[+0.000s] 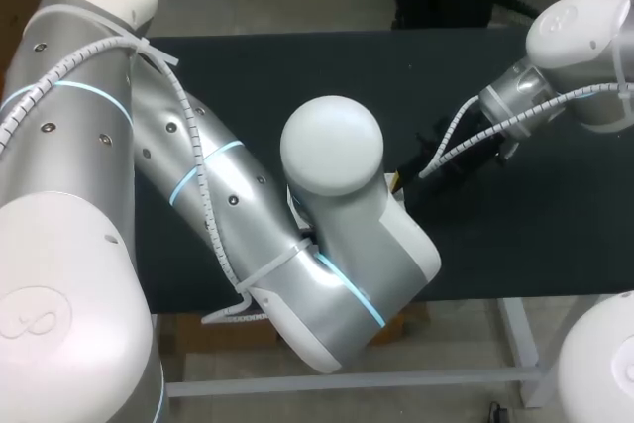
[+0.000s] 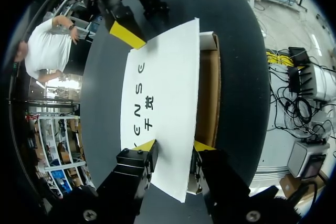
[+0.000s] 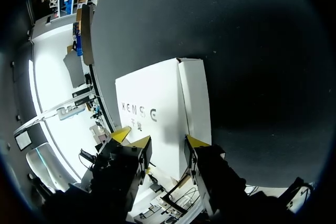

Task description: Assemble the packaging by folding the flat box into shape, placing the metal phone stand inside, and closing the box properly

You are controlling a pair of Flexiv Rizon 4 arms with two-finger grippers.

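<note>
Left wrist view: left pincer (image 2: 173, 148) released over the white box (image 2: 163, 93), right pincer (image 3: 167, 142) released at its far end.

one thing i can report from my station that does not belong to the job is the desk (image 1: 297, 76). its top is a dark, almost black surface, matte and of one even colour. in the head view the far edge runs straight from left to right, and the near edge is also straight where i can follow it. under the near edge i see a white frame (image 1: 416, 379): a long bar that goes along this edge, and a slanted leg close to the near right corner. in both wrist views the same dark top appears, with a soft grey shine in places.
</note>
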